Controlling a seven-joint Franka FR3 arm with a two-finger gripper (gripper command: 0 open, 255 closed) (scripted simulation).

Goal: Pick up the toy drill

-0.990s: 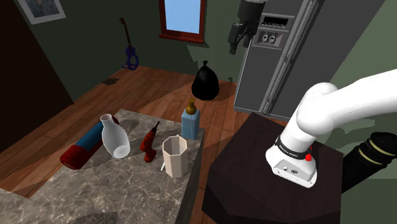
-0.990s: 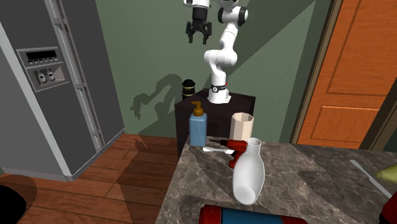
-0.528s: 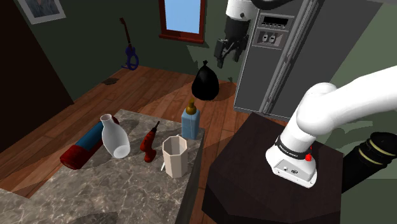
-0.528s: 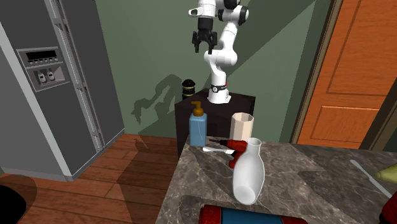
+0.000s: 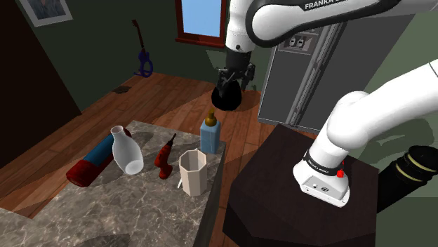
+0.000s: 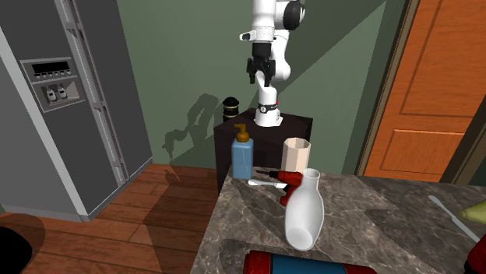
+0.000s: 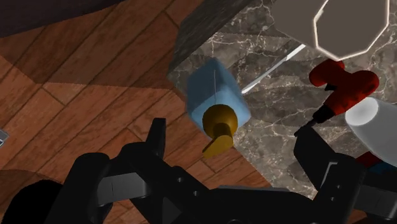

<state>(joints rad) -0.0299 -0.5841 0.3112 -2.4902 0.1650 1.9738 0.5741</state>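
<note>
Marble counter (image 5: 126, 203) bears the toy drill (image 5: 166, 158), well below tool (image 5: 229, 78).

Veined grey stone countertop (image 5: 105, 210), plank wood floor (image 5: 163, 91), smooth red toy drill (image 5: 166, 158), glossy white vase (image 5: 127, 153)

The white arm rises from its dark stand (image 6: 300, 128) against a green wall, and the end effector (image 6: 261, 74) hangs pointing down, high above the marble counter (image 6: 374, 222). At the counter's far edge a blue pump bottle (image 6: 242, 159) stands near a pale faceted cup (image 6: 296, 153). The red toy drill (image 6: 290, 183) lies before the cup, partly behind a white vase (image 6: 304, 214). A grey refrigerator (image 6: 62, 109) stands at the view's left.
</note>
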